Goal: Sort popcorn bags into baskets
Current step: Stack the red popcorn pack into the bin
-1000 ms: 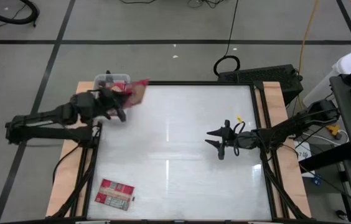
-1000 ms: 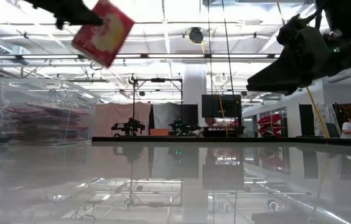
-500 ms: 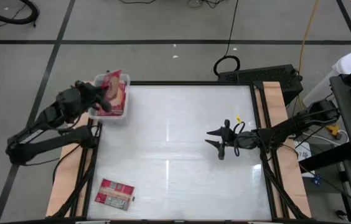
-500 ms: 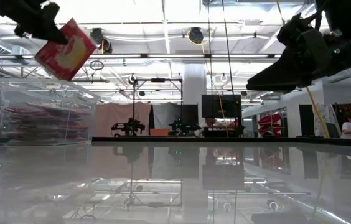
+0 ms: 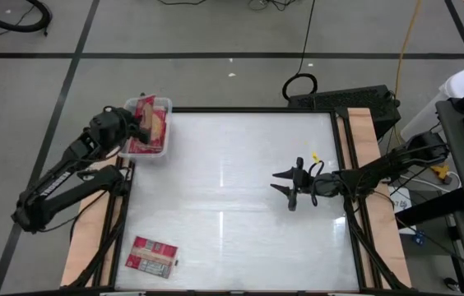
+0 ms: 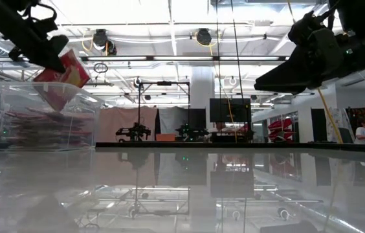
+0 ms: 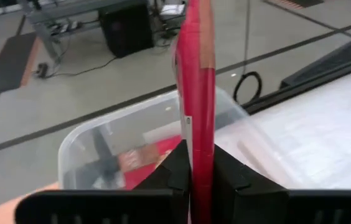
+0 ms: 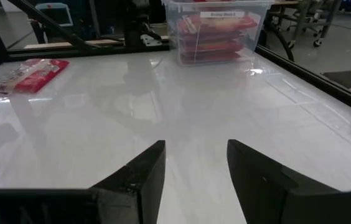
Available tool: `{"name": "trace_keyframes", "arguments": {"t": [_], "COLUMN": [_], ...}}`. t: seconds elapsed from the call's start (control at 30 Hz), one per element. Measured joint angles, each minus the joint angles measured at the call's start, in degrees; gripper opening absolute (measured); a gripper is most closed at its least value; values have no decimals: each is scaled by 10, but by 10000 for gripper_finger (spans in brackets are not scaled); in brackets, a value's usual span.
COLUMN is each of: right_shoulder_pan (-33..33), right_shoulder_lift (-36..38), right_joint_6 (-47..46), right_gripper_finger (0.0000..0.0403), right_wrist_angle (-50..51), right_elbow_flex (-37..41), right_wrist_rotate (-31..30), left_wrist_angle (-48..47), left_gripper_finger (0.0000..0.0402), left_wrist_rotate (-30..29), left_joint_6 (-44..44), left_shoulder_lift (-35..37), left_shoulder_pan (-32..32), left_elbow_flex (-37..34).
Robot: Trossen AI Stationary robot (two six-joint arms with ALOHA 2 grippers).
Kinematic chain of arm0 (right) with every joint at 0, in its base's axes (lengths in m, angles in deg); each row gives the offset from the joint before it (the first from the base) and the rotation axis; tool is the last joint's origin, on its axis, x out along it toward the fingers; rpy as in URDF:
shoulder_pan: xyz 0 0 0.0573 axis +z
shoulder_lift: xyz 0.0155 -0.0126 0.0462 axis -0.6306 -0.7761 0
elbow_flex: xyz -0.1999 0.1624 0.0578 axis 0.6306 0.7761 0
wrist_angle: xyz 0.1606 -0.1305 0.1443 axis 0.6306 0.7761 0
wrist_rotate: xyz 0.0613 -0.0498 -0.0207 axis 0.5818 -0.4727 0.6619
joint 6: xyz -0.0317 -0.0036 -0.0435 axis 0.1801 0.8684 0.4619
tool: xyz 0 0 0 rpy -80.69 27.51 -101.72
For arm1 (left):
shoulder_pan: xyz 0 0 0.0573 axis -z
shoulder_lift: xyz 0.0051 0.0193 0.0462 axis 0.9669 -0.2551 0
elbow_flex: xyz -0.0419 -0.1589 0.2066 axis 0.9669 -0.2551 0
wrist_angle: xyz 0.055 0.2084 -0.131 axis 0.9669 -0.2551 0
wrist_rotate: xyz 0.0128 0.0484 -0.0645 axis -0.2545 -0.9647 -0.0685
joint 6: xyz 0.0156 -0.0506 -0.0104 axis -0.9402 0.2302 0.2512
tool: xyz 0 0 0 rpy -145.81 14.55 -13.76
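1. Left gripper pinches a popcorn bag edge-up over the clear basket; several bags already stacked inside.
2. One bag left on table's near-left corner.
3. Right gripper waits mid-table, fingers apart, empty.

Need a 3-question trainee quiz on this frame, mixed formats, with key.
1. True or false: the left gripper is shut on a popcorn bag over the clear bin.
2. Where does the loose packet lie? A) beside the right gripper B) near the table's front-left corner C) inside the bin
3. Fill in: the right gripper's fingers stand ____ and hold nothing.

Key: 1 true; 2 B; 3 open.
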Motion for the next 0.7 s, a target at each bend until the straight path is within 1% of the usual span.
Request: {"name": "trace_keyframes", "arguments": {"t": [0.1,0.2,0.3,0.37,0.43,0.63,0.7], "right_shoulder_pan": [0,0,0,0,0,0,0], "right_shoulder_lift": [-1,-1,-1,-1,-1,-1,-1], "right_joint_6": [0,0,0,-2,-3,-4,-8], "right_gripper_finger": [167,167,167,167,167,167,167], "right_wrist_angle": [0,0,0,0,0,0,0], "right_elbow_flex": [0,0,0,0,0,0,0], "right_wrist_rotate": [0,0,0,0,0,0,0], "left_wrist_angle": [2,1,0,0,-2,-4,-3], "left_gripper_finger": [36,27,24,29,46,124,146], "left_wrist_rotate": [10,30,31,31,25,1,-16], "left_joint_6": [11,15,3,-5,-6,-9,-9], "left_shoulder_lift": [0,-2,-7,-10,-13,-24,-27], "left_shoulder_pan": [-23,-40,-54,-62,-71,-90,-93], "left_elbow_flex": [-12,-19,-20,-20,-20,-20,-20]}}
